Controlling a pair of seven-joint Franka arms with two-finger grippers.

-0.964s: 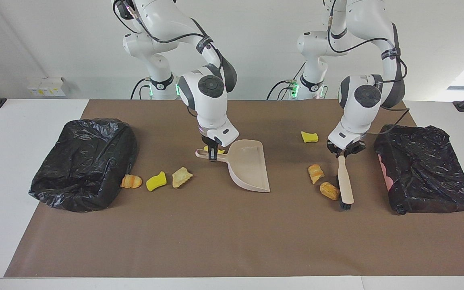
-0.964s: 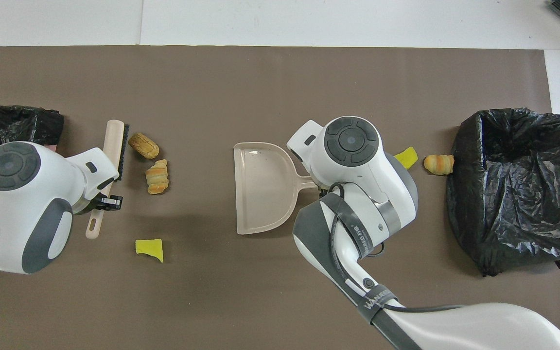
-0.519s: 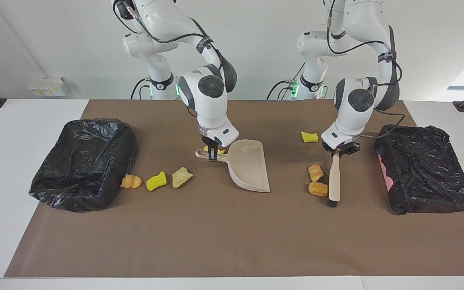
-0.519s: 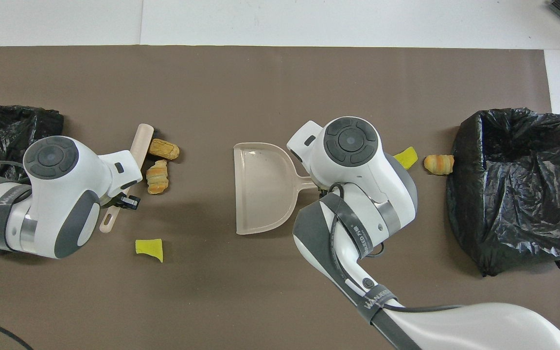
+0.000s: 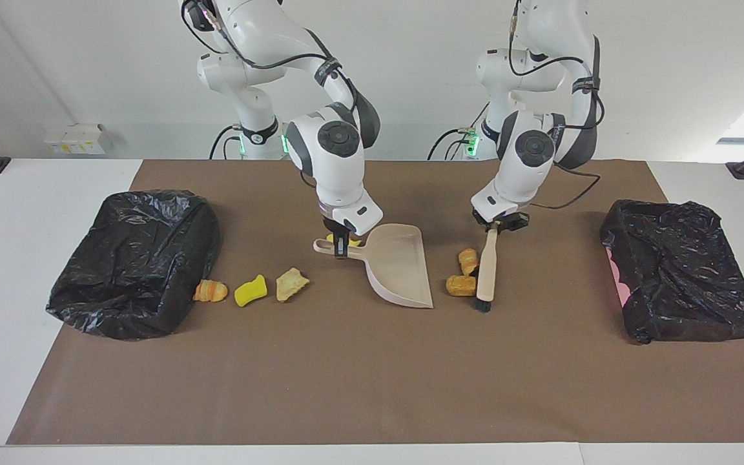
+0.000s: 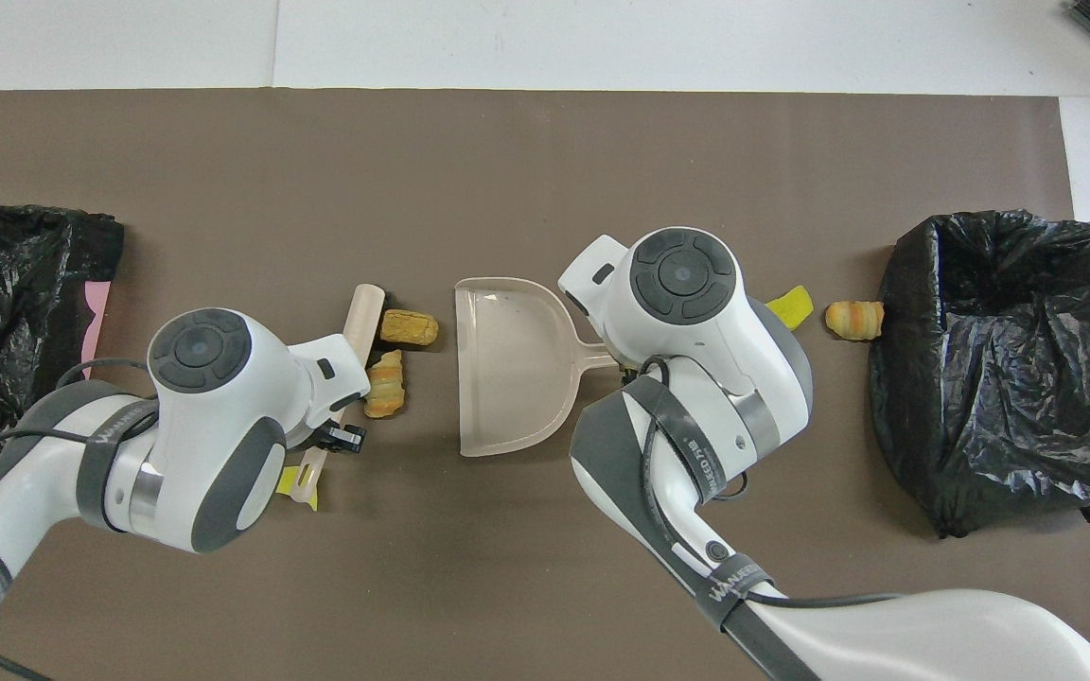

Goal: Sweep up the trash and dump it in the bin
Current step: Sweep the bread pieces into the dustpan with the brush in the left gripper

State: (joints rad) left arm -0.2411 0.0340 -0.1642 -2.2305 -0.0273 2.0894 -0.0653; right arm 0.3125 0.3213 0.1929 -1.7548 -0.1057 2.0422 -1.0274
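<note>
The left hand [image 5: 493, 227] is clamped on the pale brush [image 5: 486, 271] handle, its dark bristles down against two crusty golden pastry bits [image 5: 464, 274] just beside the smooth beige dustpan [image 5: 401, 265], whose handle the right hand [image 5: 341, 247] grips. The rounded pieces could roll past the pan's lip. More trash [image 5: 252, 288], spongy yellow and flaky brown, lies beside the crinkled black bin [image 5: 134, 258] at the right arm's end of the worktop

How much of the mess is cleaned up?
None yet: the dustpan, held at its handle by the right gripper, is empty. The left gripper holds the brush, pushing two pastry bits toward it. Three pieces lie beside the bin.
</note>
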